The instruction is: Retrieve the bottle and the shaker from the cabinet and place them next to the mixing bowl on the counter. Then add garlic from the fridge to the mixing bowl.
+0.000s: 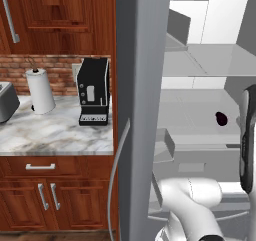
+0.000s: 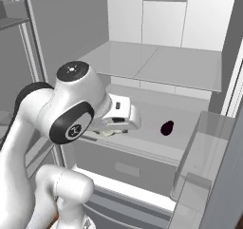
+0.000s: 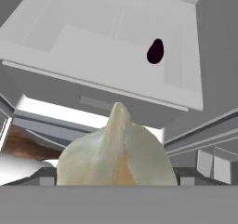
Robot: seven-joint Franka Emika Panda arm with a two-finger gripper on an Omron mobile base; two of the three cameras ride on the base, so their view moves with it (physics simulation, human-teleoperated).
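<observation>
My gripper (image 2: 107,130) is in front of the open fridge, just before the edge of its lower shelf (image 2: 142,145), and is shut on a pale garlic bulb (image 3: 115,153). In the hand view the garlic looms large at the bottom with its pointed tip up, covering most of the fingers. From the right base view the garlic (image 2: 112,132) is a small pale lump under the white hand.
A dark purple oval item (image 2: 167,128) lies on the fridge shelf beyond the gripper. The grey fridge door (image 1: 140,110) stands open at my left, its door bins (image 2: 204,147) to my right. On the marble counter (image 1: 55,135) stand a coffee machine (image 1: 94,91), a paper towel roll (image 1: 40,91) and a toaster (image 1: 6,102).
</observation>
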